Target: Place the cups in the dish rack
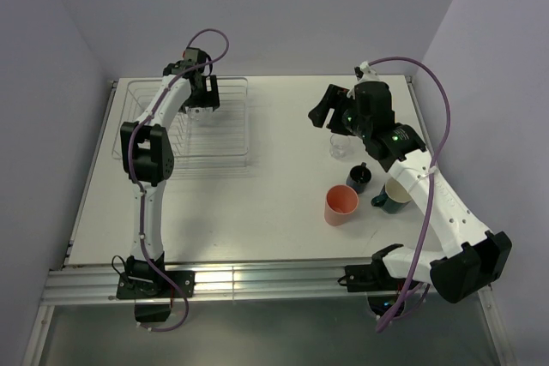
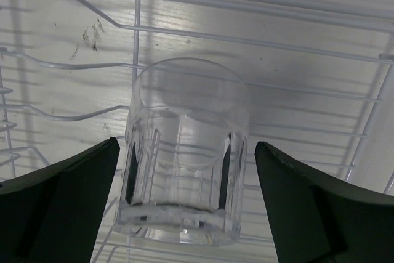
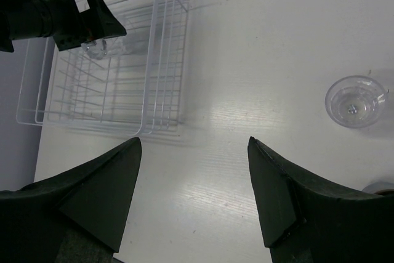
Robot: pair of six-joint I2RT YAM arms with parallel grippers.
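The left gripper (image 1: 203, 96) hangs over the far end of the dish rack (image 1: 214, 150) at the upper left of the overhead view, jaws spread. In its wrist view a clear glass tumbler (image 2: 184, 152) sits in the rack between the fingers (image 2: 68, 195), with a thin gap on either side. The right gripper (image 1: 328, 113) hovers right of centre, jaws wide apart and empty, over the bare table (image 3: 258, 60). A second clear glass (image 1: 340, 147) stands just below it in the frame. Lower right, close together on the table, stand the navy mug (image 1: 359, 177), the teal mug (image 1: 393, 195), partly behind the right arm, and the pink tumbler (image 1: 340, 205)
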